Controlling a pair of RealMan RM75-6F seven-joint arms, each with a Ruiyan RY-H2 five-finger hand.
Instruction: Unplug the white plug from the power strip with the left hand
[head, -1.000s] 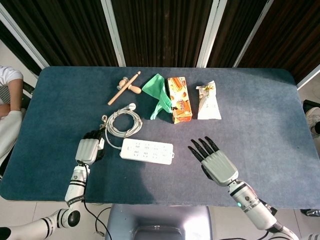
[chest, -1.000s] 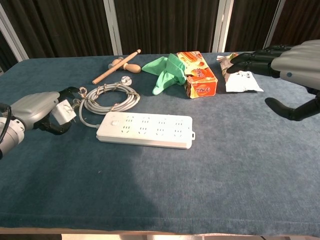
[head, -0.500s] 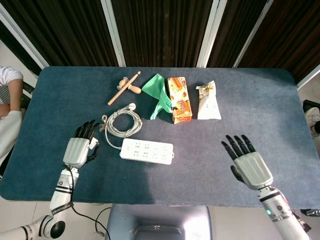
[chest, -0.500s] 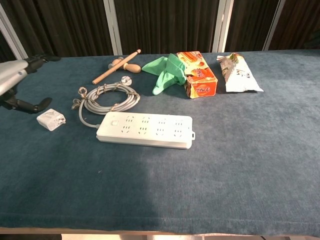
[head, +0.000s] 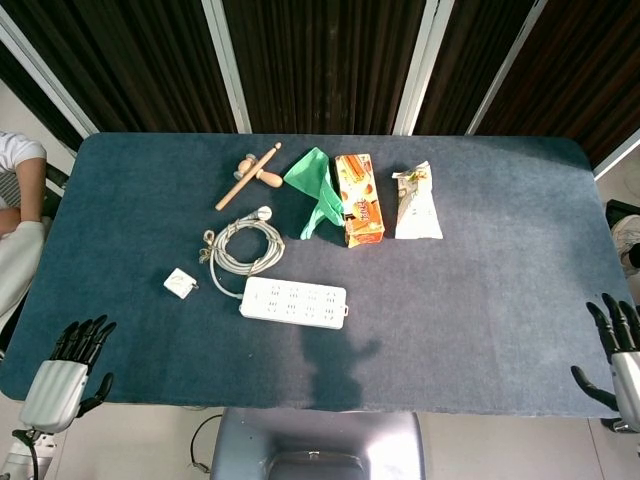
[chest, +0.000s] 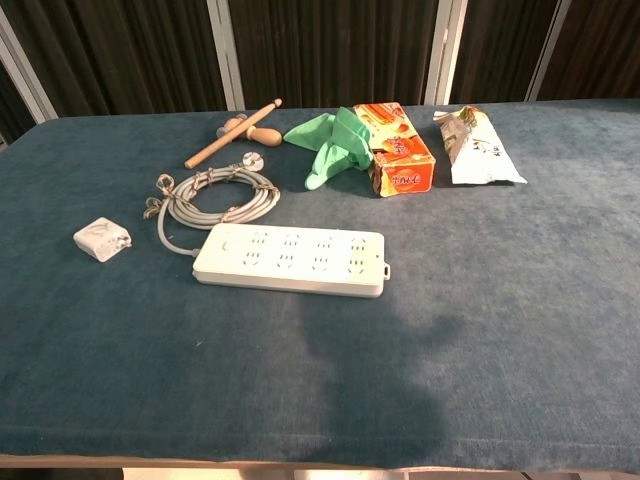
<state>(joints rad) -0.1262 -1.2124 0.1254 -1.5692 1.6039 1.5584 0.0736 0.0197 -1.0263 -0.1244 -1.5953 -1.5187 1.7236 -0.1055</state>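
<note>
The white plug lies loose on the blue table, left of the white power strip and apart from it. No plug sits in the strip's sockets. The strip's grey cord is coiled behind it. My left hand hangs off the table's near left corner, fingers spread and holding nothing. At the near right corner, off the table, my right hand is also spread and bare. Neither hand shows in the chest view.
Along the back lie a wooden stick tool, a green cloth, an orange snack box and a white snack bag. A person in white sits at the left edge. The table edge runs in front.
Both hands have drawn back toward me and off the table's near corners. The white plug, let go half a second ago, stays where it was put down.
</note>
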